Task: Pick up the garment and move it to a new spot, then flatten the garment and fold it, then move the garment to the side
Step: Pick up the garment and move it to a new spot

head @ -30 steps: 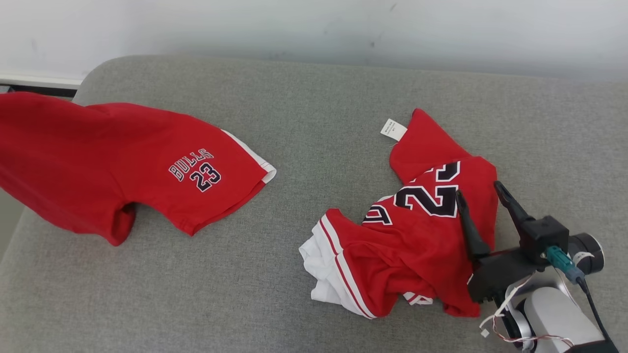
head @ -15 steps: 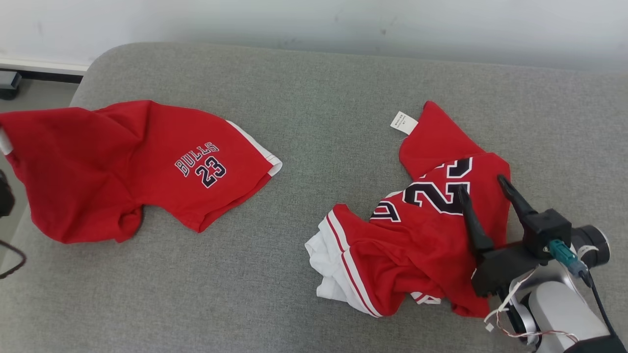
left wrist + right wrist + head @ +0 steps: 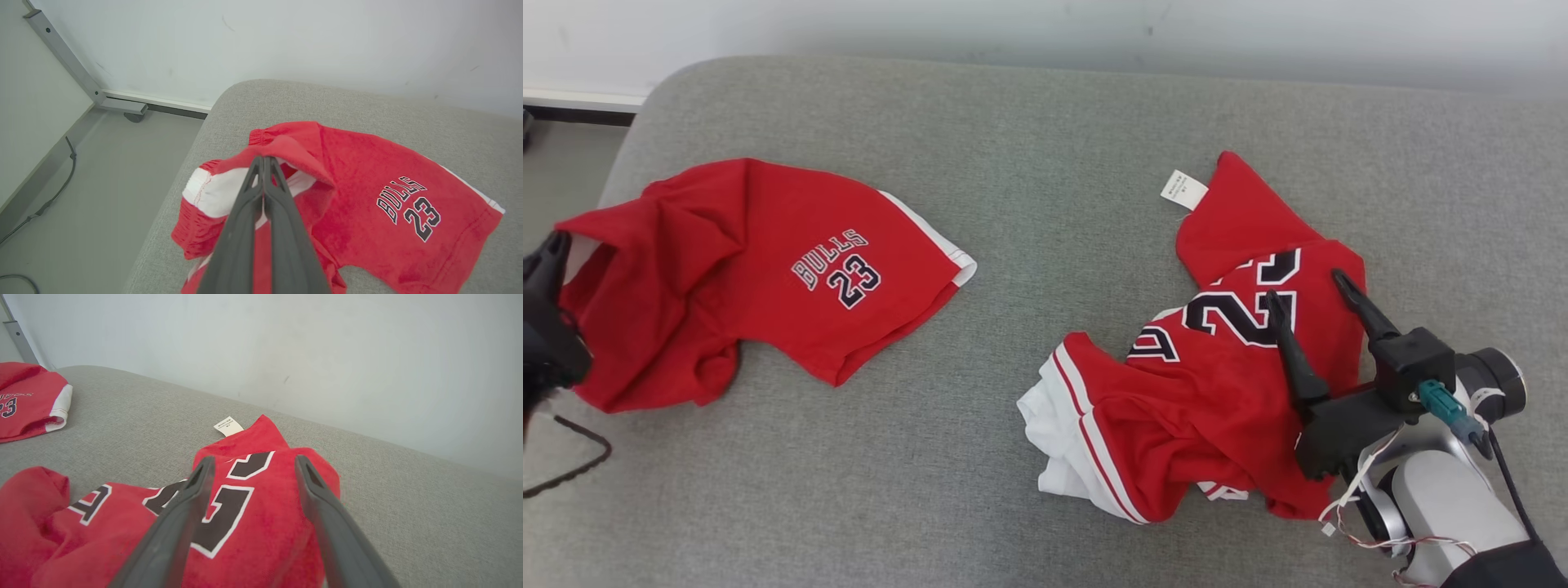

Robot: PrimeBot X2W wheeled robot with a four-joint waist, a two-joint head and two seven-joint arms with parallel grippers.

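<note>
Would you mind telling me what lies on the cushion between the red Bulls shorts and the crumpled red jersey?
The stretch is bare: in the head view, plain grey cushion separates the shorts from the jersey.

grey cushion (image 3: 1045, 122) | white wall (image 3: 286, 41) | floor cable (image 3: 72, 152) | metal post (image 3: 61, 51)

I seem to work in a bare lab or test room, scuffed white wall (image 3: 286, 36), smooth grey floor (image 3: 122, 163), metal frame rail (image 3: 61, 52), loose cable (image 3: 55, 194) trailing, grey upholstered pad (image 3: 1045, 147) for worktop
</note>
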